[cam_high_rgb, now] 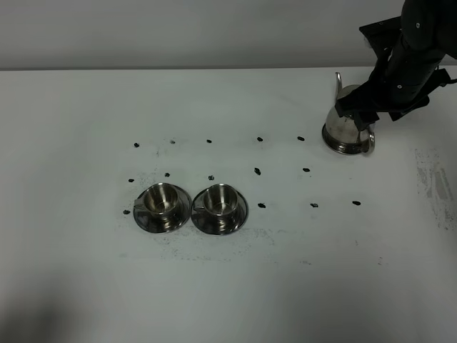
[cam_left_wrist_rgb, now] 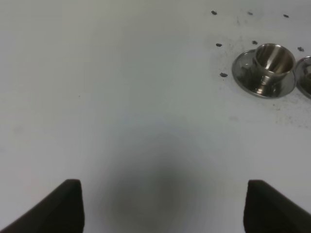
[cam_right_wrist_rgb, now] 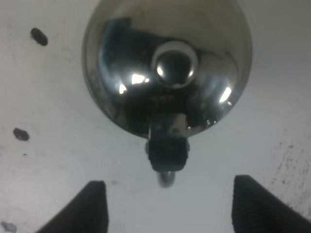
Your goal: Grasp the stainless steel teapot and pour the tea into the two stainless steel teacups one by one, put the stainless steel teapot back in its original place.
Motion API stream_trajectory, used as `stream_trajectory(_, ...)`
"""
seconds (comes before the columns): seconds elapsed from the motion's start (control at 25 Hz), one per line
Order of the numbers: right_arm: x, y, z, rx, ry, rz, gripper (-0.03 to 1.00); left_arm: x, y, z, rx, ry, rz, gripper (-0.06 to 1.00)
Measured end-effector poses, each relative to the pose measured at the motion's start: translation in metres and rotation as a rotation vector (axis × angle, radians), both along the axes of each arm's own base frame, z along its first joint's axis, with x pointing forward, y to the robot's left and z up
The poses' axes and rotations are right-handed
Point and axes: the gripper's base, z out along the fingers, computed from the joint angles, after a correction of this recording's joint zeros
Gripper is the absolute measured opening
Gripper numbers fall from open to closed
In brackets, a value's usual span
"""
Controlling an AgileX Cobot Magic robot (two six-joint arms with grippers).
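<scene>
The stainless steel teapot (cam_high_rgb: 348, 128) stands upright at the back right of the table, its loop handle (cam_high_rgb: 368, 144) facing the front. My right gripper (cam_high_rgb: 365, 107) hovers just over it. In the right wrist view the teapot (cam_right_wrist_rgb: 121, 73) is seen from above, with my right gripper (cam_right_wrist_rgb: 167, 204) open and its fingers on either side of the handle (cam_right_wrist_rgb: 167, 150), short of it. The two stainless steel teacups (cam_high_rgb: 161, 201) (cam_high_rgb: 219, 202) sit side by side on saucers at centre left. My left gripper (cam_left_wrist_rgb: 163, 204) is open over bare table, with one teacup (cam_left_wrist_rgb: 274, 60) far ahead. The tea is hidden.
Small black marks (cam_high_rgb: 258, 171) dot the white table (cam_high_rgb: 71, 271) in rows around the cups and towards the teapot. A smudged patch (cam_high_rgb: 432, 186) lies near the right edge. The table's far edge meets a pale wall (cam_high_rgb: 178, 36).
</scene>
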Motion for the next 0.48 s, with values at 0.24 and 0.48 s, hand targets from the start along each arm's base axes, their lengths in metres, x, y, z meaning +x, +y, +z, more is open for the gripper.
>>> stream_trajectory(0.24,0.003,0.003,-0.006,0.022,-0.008,0.021,0.54,0.0,0.0,0.0,0.0,0.0,0.0,0.65)
stream_trajectory(0.48,0.015,0.006,-0.012,0.024,-0.015,0.027,0.54,0.0,0.0,0.0,0.0,0.0,0.0,0.65)
